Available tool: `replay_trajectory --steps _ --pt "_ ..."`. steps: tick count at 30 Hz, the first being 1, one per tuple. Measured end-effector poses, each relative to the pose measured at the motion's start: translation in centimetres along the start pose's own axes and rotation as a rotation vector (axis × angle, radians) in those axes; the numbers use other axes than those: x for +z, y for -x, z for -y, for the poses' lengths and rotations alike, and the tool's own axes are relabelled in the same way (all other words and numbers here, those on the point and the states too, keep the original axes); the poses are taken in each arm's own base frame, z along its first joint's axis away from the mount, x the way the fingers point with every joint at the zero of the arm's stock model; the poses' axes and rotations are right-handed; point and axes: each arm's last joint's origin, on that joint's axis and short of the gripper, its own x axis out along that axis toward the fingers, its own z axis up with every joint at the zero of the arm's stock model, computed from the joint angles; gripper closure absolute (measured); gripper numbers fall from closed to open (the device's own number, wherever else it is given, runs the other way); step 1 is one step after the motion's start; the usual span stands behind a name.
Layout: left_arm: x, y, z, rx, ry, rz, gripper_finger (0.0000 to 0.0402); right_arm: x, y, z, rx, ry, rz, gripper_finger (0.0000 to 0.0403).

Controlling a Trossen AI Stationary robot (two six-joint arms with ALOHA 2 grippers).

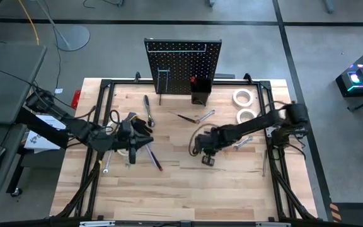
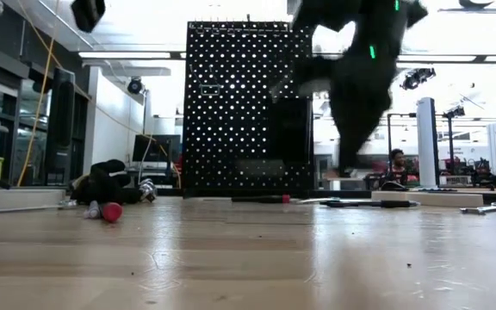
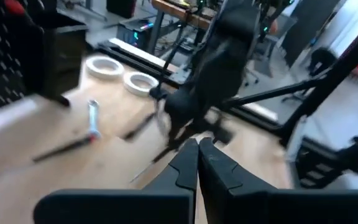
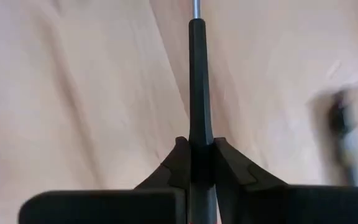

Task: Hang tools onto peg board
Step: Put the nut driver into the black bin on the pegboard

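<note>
The black peg board [image 1: 183, 66] stands upright at the table's far edge, with a small black bin [image 1: 200, 96] hung on its front. My right gripper [image 1: 204, 151] is at mid-table, shut on a dark-handled screwdriver [image 4: 200, 74]. My left gripper [image 1: 145, 140] is shut on nothing, above tools at the table's left. Loose on the wood lie a wrench [image 1: 149, 108], a slim screwdriver [image 1: 186, 118], another wrench [image 1: 207, 115], a red-handled screwdriver [image 1: 154, 157] and two white tape rolls [image 1: 242, 96]. My right gripper pinches the screwdriver's dark handle [image 4: 201, 134] between its two fingers, coming steeply from above. The handle runs on past the fingertips to the metal shaft [image 4: 195, 6]. The shaft's tip lies outside the frame, so whether it touches the table does not show.
A black frame [image 1: 106, 85] borders the table top. Further wrenches lie at the right [image 1: 243, 144] and the near left [image 1: 106, 167]. The wood near the front edge [image 1: 188, 195] is bare. A person sits in the room beyond the table [image 2: 396, 164].
</note>
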Motion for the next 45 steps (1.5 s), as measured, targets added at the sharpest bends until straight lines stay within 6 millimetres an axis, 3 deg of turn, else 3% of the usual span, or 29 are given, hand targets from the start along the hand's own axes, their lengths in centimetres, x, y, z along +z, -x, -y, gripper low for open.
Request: replay_trajectory --steps 6,11,16,23,34,45 --pt "1.1 -2.3 -1.3 0.006 -0.17 -0.072 0.039 0.4 5.8 -0.5 0.054 -0.029 0.134 0.0377" --pt "3.7 -4.5 -1.2 0.022 -0.256 -0.039 0.0334 1.6 9.8 -1.2 0.047 -0.114 0.314 0.0377" --pt "5.5 -5.9 -1.1 -0.003 -0.101 0.053 0.026 3.6 13.8 -2.1 0.039 -0.159 0.536 0.0377" --pt "7.5 -5.6 -0.6 -0.138 0.114 0.197 0.0187 5.9 17.9 -2.5 0.032 -0.203 0.794 0.0377" --pt "10.5 -6.9 -1.2 -0.216 0.289 0.54 0.017 8.1 22.4 -3.0 0.098 -0.187 1.112 0.0377" --pt "11.4 -9.5 0.1 -0.343 0.298 0.544 0.0169 9.0 22.7 -2.1 0.284 -0.269 1.112 0.0377"
